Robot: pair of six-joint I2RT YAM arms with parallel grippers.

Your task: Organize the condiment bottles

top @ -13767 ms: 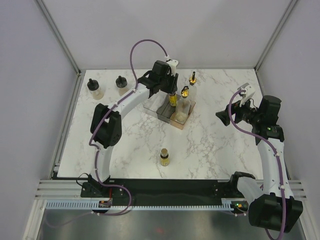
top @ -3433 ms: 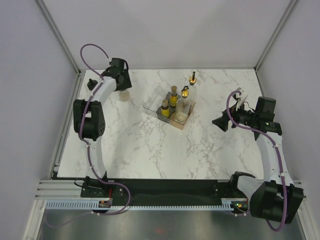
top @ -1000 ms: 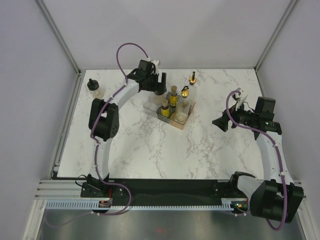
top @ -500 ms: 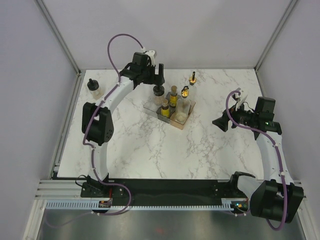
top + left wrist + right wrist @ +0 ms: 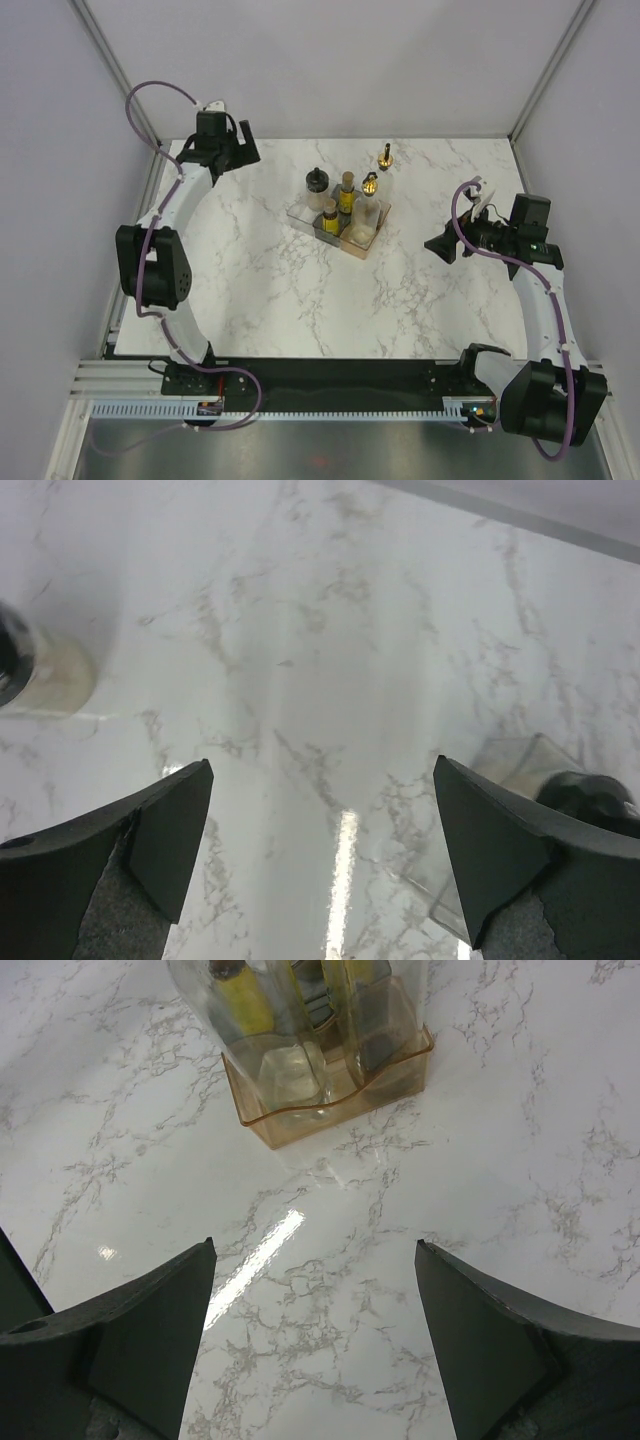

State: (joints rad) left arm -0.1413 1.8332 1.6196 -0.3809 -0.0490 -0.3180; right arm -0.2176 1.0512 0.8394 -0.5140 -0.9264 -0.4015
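A compartment tray (image 5: 301, 214) stands mid-table. In it are a squat black-capped bottle (image 5: 317, 184), two amber yellow-labelled bottles (image 5: 347, 194) (image 5: 329, 216) and a tall clear bottle (image 5: 366, 207) with a gold pourer. Another gold-topped bottle (image 5: 385, 156) stands behind the tray. My left gripper (image 5: 234, 152) hangs open and empty over the far left corner, well away from the tray. Its wrist view shows a second squat bottle (image 5: 35, 670) to the left of the left gripper (image 5: 321, 763) and the tray's clear corner (image 5: 520, 765) to the right. My right gripper (image 5: 440, 243) (image 5: 314, 1244) is open and empty, facing the tray (image 5: 330, 1120).
The left arm's white link hides the second squat bottle in the top view. Grey walls and a metal frame edge (image 5: 135, 215) close in the marble table (image 5: 300, 300) on three sides. Both arm bases sit at the near edge.
My left gripper has let go of the squat black-capped bottle in the tray's clear compartment and swung away to the far left corner. The right arm has moved only slightly.
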